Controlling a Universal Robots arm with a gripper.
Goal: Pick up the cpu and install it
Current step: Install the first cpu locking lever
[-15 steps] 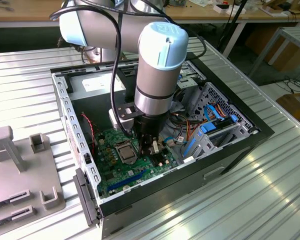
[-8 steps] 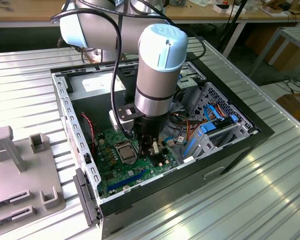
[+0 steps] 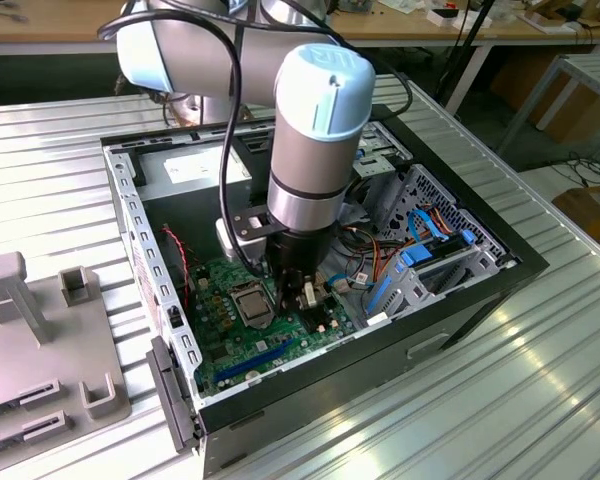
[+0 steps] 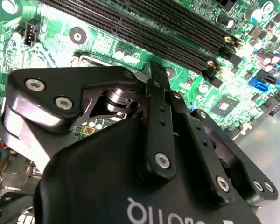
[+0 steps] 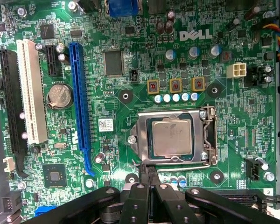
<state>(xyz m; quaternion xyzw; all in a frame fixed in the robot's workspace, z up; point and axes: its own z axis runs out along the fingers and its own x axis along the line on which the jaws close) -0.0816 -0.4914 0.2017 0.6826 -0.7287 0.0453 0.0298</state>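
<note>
CPU [image 5: 171, 137] is what you are looking at first: it is lying flat inside the socket frame [image 5: 175, 139] on the motherboard [image 5: 130, 70], just beyond the gripper [image 5: 147, 175] in the first wrist view. Its dull grey square top is showing faint smudging, and the shiny frame is sitting around it on all 4 sides with the lever running along 1 edge. Judging from that, the chip is already seated and the pick-up part is looking finished; whether the frame is fully latched you cannot tell from these pictures.

Your gripper is hovering close above the board beside the socket, with the 2 fingers pressed together and nothing held between them; the second wrist view is showing the same closed fingertips [image 4: 155, 70] over the green board near the memory slots [image 4: 154, 28].

Further out, in the exterior view, the arm [image 3: 315, 150] is reaching down into the open computer case [image 3: 480, 290], which is lying on its side on the ribbed metal table [image 3: 60, 160], with a grey fixture [image 3: 40, 350] sitting at the exterior view's left
</note>
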